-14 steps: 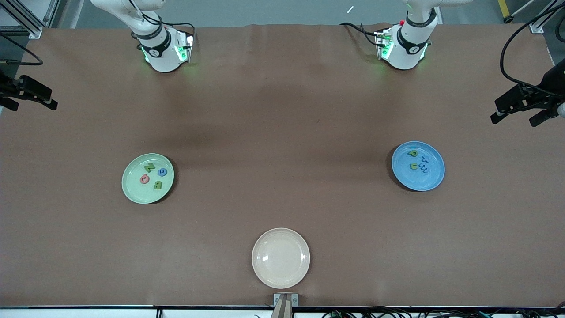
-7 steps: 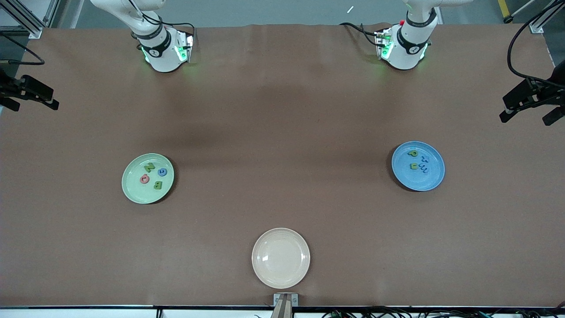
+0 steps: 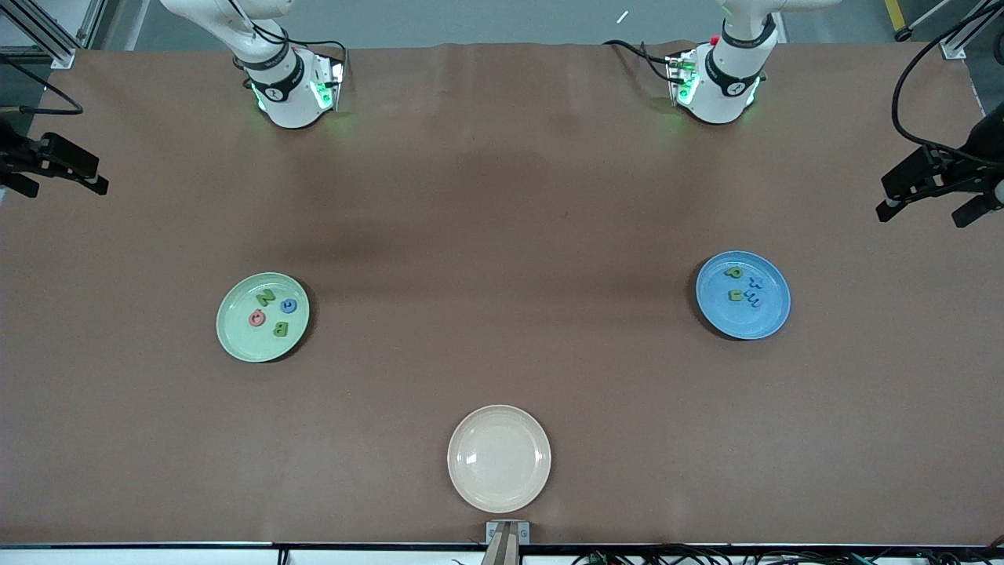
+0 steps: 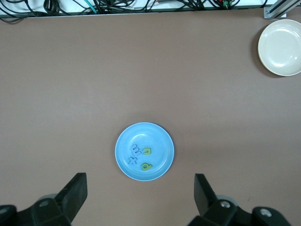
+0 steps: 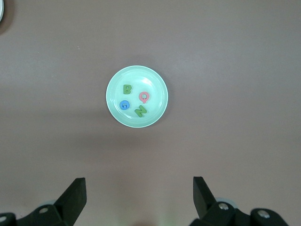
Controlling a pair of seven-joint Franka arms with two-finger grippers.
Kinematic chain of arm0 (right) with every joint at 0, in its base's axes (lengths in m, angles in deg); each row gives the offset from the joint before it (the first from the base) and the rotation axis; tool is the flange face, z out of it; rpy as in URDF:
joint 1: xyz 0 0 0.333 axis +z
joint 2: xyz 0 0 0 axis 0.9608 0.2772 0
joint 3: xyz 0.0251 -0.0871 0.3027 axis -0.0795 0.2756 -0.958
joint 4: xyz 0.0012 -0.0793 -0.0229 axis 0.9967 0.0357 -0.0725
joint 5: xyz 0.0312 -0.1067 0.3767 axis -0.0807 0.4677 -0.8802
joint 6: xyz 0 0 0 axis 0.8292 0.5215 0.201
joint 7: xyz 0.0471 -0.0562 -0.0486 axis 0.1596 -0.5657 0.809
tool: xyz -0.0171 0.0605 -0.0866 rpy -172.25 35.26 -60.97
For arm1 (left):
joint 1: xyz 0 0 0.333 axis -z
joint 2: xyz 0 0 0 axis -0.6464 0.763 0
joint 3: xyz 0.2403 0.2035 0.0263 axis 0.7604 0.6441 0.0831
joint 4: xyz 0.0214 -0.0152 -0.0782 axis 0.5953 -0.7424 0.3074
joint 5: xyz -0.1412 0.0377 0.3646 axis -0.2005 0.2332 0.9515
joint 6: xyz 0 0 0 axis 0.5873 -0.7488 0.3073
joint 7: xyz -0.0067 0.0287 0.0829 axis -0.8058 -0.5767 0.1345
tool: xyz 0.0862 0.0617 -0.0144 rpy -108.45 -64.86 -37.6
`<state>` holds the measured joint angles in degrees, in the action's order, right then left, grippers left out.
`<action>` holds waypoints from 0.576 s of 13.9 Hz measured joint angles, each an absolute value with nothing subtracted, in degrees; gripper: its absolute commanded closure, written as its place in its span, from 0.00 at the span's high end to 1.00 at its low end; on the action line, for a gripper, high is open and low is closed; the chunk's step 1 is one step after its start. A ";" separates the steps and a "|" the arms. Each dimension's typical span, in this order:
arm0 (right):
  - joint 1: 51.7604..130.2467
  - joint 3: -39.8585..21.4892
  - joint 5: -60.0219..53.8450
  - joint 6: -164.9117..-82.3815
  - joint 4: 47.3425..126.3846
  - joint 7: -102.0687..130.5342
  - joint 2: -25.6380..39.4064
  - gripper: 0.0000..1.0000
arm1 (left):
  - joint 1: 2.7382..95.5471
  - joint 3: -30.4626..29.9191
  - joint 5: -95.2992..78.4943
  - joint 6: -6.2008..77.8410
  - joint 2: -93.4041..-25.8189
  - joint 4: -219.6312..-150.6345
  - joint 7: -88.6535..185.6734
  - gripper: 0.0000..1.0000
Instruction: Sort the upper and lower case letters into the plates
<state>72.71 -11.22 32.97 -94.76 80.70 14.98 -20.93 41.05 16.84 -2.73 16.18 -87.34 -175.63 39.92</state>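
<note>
- The front view looks down from high across the table [image 3: 502,196], facing the robots' bases.
- The left wrist view looks straight down from well above the blue plate [image 4: 123,162].
- The right wrist view does likewise above the green plate [image 5: 114,110].
- Each wrist view shares its plate with the front view.

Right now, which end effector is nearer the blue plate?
Left. The left end effector hangs open over the table edge just past the blue plate, at its own end. The right end effector, also open, is at the table's other end, nearer the green plate.
</note>
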 measured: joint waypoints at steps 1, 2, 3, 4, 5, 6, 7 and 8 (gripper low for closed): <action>72.71 -11.22 32.97 -94.75 80.70 14.99 -20.93 1.00 | 41.06 16.63 -2.73 16.11 -87.30 -175.63 39.98 1.00; 72.71 -11.22 32.97 -94.75 80.70 14.99 -20.93 1.00 | 41.06 16.57 -2.73 16.04 -87.28 -175.63 39.98 1.00; 72.71 -11.22 32.97 -94.75 80.70 14.99 -20.93 1.00 | 41.06 16.58 -2.73 15.97 -87.20 -175.63 39.98 1.00; 72.71 -11.22 32.97 -94.74 80.70 14.99 -20.93 1.00 | 41.06 16.57 -2.73 15.93 -87.02 -175.62 39.98 1.00; 72.71 -11.22 32.97 -94.74 80.70 15.00 -20.93 1.00 | 41.06 16.58 -2.73 15.93 -86.72 -175.60 39.98 1.00; 72.71 -11.22 32.97 -94.72 80.70 15.00 -20.93 1.00 | 41.06 16.58 -2.73 15.93 -86.36 -175.59 39.98 1.00; 72.71 -11.22 32.97 -94.69 80.70 15.00 -20.93 1.00 | 41.06 16.57 -2.73 15.93 -86.07 -175.57 39.98 1.00; 72.71 -11.21 32.97 -94.59 80.70 15.00 -20.93 1.00 | 41.06 16.58 -2.73 15.93 -85.87 -175.54 39.98 1.00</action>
